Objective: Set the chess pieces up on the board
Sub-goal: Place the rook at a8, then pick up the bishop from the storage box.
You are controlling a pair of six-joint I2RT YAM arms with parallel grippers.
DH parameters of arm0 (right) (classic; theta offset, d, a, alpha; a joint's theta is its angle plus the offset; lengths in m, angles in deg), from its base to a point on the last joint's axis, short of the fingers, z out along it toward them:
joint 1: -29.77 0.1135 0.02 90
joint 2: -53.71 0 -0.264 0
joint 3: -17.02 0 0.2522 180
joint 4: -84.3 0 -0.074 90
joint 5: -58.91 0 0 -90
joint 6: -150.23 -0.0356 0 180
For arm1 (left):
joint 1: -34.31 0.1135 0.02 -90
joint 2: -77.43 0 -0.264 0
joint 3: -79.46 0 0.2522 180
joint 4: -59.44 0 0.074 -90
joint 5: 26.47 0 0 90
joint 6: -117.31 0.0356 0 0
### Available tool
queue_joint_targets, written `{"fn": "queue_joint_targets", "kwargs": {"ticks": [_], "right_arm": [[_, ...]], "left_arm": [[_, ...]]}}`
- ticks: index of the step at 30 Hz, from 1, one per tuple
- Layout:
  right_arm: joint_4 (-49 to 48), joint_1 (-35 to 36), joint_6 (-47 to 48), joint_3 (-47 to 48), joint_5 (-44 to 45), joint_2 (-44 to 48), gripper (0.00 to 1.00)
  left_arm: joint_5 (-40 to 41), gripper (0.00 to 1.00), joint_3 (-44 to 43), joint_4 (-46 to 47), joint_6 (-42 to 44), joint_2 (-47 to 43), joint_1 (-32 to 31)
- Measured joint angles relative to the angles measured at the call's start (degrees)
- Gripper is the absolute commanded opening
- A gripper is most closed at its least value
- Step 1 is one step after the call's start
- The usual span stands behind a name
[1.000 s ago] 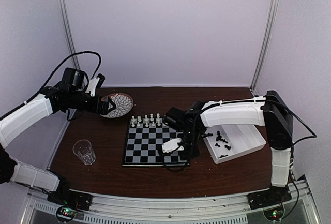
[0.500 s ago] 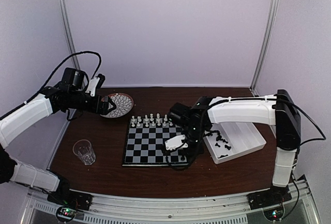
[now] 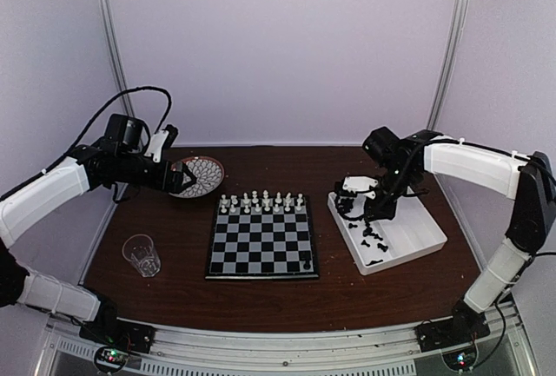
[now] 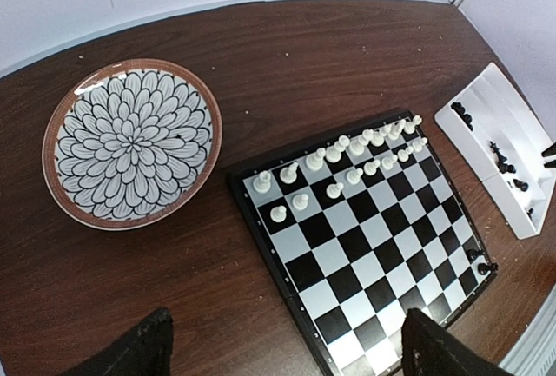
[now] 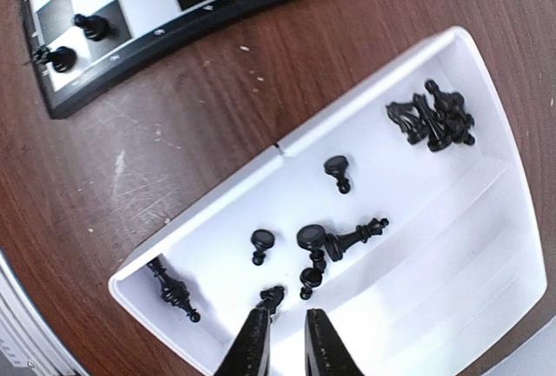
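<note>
The board (image 3: 261, 239) lies mid-table, with white chess pieces (image 3: 261, 202) lined along its two far rows. Two black pieces (image 5: 76, 42) stand at its near right corner. Several more black pieces (image 5: 334, 241) lie loose in the white tray (image 3: 426, 241). My right gripper (image 5: 285, 343) hangs over the tray, its jaws a narrow gap apart with nothing between them. A black knight (image 5: 272, 296) lies just off its left fingertip. My left gripper (image 4: 287, 354) is wide open and empty, held above the table beside the patterned plate (image 4: 130, 141).
A clear plastic cup (image 3: 142, 254) stands near the table's front left. The round plate (image 3: 200, 174) sits at the back left, just beside the left gripper (image 3: 184, 176). The tray (image 5: 200, 220) lies right of the board, with a cluster of black pieces (image 5: 434, 120) in its far end.
My right arm has swung from the board's near right corner back over the white tray. A black piece now stands on that corner. The left arm has not moved.
</note>
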Motion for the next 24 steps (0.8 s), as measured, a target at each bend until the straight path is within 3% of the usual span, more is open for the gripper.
{"fn": "queue_joint_targets", "kwargs": {"ticks": [4, 10, 24], "right_arm": [[-2.78, -4.48, -1.6, -0.48, -0.68, -3.37, 0.15], [-5.46, -5.66, -1.51, -0.7, -2.36, -9.9, 0.15], [-8.02, -5.66, -1.81, -4.46, -1.81, -10.82, 0.19]], "left_arm": [[-0.48, 0.91, 0.0, 0.02, 0.0, 0.66, 0.0], [-0.61, 0.91, 0.0, 0.09, 0.0, 0.92, 0.0], [-1.05, 0.91, 0.0, 0.09, 0.0, 1.11, 0.0]]}}
